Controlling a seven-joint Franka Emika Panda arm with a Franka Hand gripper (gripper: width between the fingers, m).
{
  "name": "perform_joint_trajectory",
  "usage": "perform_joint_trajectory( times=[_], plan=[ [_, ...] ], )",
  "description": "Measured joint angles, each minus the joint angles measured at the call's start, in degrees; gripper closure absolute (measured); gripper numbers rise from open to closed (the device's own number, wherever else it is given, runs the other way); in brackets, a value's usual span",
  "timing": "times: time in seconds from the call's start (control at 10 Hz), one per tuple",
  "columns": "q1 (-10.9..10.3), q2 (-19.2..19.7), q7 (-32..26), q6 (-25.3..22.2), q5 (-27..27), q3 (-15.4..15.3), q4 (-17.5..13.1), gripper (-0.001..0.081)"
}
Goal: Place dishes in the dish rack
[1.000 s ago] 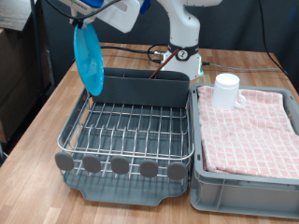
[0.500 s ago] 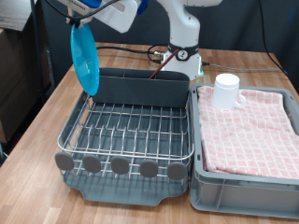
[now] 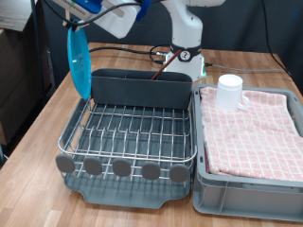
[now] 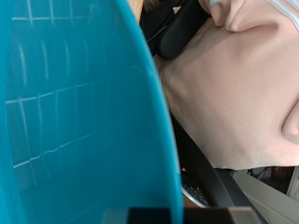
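Carrying turquoise plate (image 3: 79,61) edge-on, upright, above dish rack (image 3: 133,130) corner at exterior view's top left, near caddy (image 3: 142,87). End effector (image 3: 80,19) clenched on plate's upper rim. Step in hand: plate placement. Judgement: needs descent aligned with wire slots. Mug (image 3: 230,91) on pink cloth (image 3: 256,132) in bin, untouched.

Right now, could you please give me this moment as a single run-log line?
gripper: holding plate on edge | position: above dish rack, exterior view's left, top corner | mug: on pink cloth | rack: no dishes seen
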State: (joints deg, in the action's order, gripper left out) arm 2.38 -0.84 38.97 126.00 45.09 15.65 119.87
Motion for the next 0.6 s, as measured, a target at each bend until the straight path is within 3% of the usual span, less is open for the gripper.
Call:
perform_joint_trajectory(
  times=[0.6],
  plan=[
    [0.0,3.1,2.5,8.5,2.5,1.7,4.2,0.0789]
  ],
)
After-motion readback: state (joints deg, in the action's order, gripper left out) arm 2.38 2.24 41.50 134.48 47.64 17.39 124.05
